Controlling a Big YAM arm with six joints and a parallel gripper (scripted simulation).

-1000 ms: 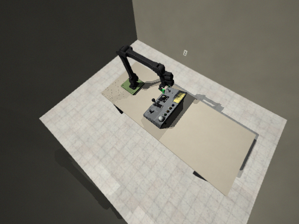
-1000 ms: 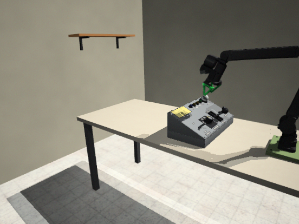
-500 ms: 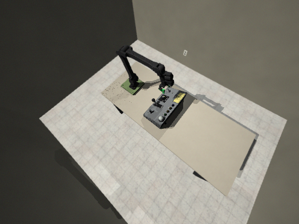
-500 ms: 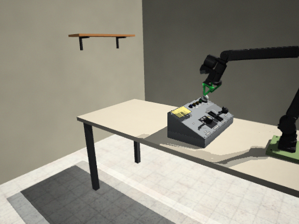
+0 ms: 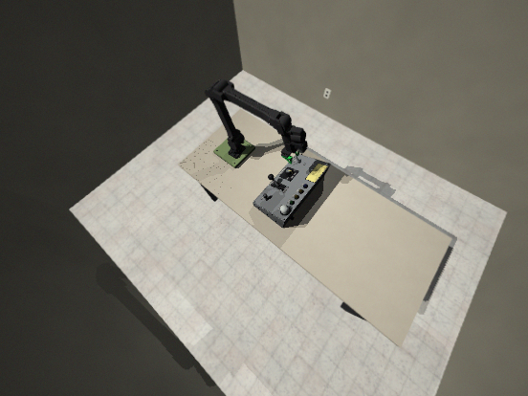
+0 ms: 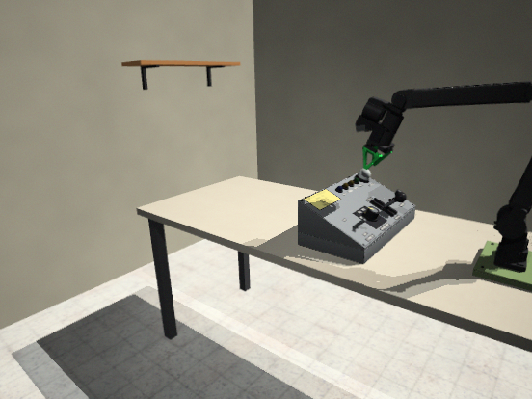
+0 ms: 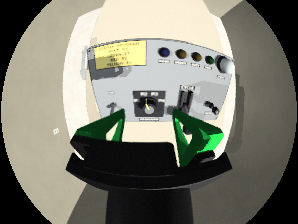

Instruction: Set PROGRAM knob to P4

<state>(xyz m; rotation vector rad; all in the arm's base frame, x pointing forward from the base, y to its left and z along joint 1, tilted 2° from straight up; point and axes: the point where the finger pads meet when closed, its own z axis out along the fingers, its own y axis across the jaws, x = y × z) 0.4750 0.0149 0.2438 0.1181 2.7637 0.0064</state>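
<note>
Few words or numbers can be read; most marks on the gray box (image 7: 120,90) are too blurry.

You've got a matte black arm (image 5: 249,102) of chunky boxy links, bright green triangular fingers, bolted to a green base plate (image 5: 221,152).

I see open air between my end effector (image 7: 149,129) and the console (image 6: 337,231). Beside the knob (image 7: 148,104), a slider (image 7: 186,98) and a black lever (image 6: 400,196) crowd the panel; the bench (image 6: 231,202) beyond lies open.
</note>
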